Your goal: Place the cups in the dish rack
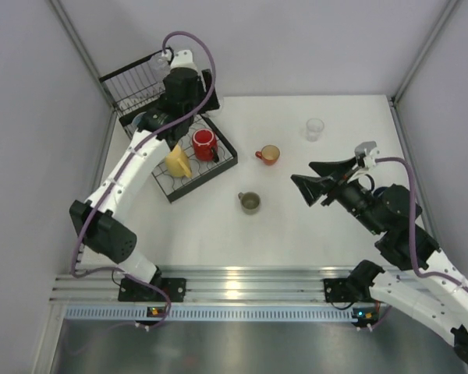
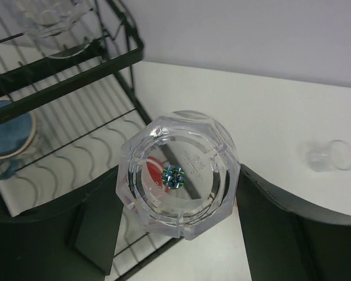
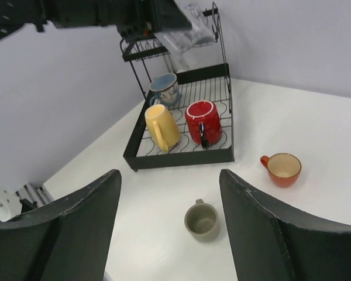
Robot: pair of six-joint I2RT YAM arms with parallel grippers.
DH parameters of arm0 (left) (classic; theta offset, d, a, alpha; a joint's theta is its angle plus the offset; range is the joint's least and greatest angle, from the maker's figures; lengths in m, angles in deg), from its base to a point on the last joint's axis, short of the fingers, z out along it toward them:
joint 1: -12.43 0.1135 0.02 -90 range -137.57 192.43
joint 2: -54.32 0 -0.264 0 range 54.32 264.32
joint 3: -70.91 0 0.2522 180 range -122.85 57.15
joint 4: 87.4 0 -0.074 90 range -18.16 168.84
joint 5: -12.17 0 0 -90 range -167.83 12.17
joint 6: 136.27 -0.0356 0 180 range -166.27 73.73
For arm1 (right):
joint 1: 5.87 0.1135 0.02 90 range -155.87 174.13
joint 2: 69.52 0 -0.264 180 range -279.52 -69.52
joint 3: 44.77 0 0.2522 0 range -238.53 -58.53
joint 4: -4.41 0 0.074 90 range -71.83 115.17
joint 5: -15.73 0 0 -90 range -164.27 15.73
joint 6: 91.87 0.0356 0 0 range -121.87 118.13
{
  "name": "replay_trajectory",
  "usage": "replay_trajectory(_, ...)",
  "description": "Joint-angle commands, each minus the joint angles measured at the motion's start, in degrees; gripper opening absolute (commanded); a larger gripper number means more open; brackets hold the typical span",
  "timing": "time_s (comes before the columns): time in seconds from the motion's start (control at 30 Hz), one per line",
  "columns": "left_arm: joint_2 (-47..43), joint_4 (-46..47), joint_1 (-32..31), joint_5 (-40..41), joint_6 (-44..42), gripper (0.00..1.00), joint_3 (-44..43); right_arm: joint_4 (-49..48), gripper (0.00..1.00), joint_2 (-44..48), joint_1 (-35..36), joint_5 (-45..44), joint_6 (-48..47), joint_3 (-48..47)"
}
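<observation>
Raised moulded marks on the base of the clear faceted plastic tumbler (image 2: pixel 181 146) are too small to read. The left end effector (image 2: pixel 176 202) clasps that tumbler by both sides, over the edge of the black wire dish rack (image 1: pixel 222 160) at upper left. A yellow mug (image 1: pixel 178 162), a red mug (image 1: pixel 204 144) and a blue mug (image 3: pixel 165 88) sit in its tray. On the white worktop (image 1: pixel 296 234), an orange-red cup (image 1: pixel 268 154) and an olive-grey cup (image 1: pixel 249 202) stand at centre, with a second clear tumbler (image 1: pixel 315 128) at upper right. The right end effector (image 1: pixel 303 173), at right, gapes wide and empty.
</observation>
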Motion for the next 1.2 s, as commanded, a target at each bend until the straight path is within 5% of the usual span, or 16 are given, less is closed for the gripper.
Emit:
replay_trajectory(0.0,4.1,-3.1,0.6,16.0,-9.3,0.00,-3.0,-0.1,0.69,3.2,0.9,-2.3,-0.2,1.3)
replay_trajectory(0.53,18.7,1.7,11.6,13.1,-12.3,0.00,-8.1,-5.3,0.69,-0.9,1.0,0.4,0.8,4.4)
replay_trajectory(1.17,27.3,5.3,12.3,10.5,-12.6,0.01,-9.6,-4.9,0.69,-1.0,1.0,-1.7,0.5,5.8)
